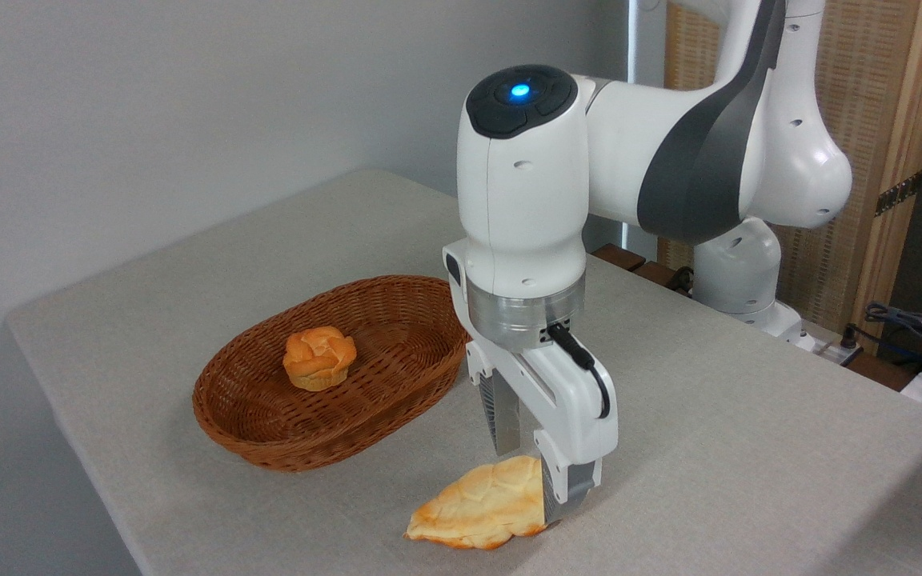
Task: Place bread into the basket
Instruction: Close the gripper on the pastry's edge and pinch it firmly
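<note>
Pincer (535, 472) astride the bread's (477, 506) right end, fingers apart.

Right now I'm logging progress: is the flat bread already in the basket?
No, the flat bread lies on the table in front of the basket, with the hand down around its right end.

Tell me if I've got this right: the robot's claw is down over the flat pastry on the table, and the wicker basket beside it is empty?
Not quite. The basket is not empty: the camera view shows a small round bun lying inside it. The rest holds: the claw is down over the right end of the flat pastry, which lies on the table beside the basket.
</note>
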`<act>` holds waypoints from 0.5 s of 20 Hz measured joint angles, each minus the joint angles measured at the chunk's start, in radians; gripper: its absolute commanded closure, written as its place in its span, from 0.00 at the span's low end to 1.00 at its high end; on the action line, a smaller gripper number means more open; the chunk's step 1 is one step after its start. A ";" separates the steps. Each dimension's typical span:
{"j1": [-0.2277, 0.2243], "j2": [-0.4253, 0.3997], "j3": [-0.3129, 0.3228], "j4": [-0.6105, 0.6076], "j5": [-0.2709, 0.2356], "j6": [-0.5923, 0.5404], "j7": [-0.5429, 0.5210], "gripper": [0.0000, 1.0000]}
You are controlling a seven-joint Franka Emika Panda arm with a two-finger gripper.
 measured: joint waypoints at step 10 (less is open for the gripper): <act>-0.011 0.020 -0.007 -0.026 0.000 0.054 0.000 0.01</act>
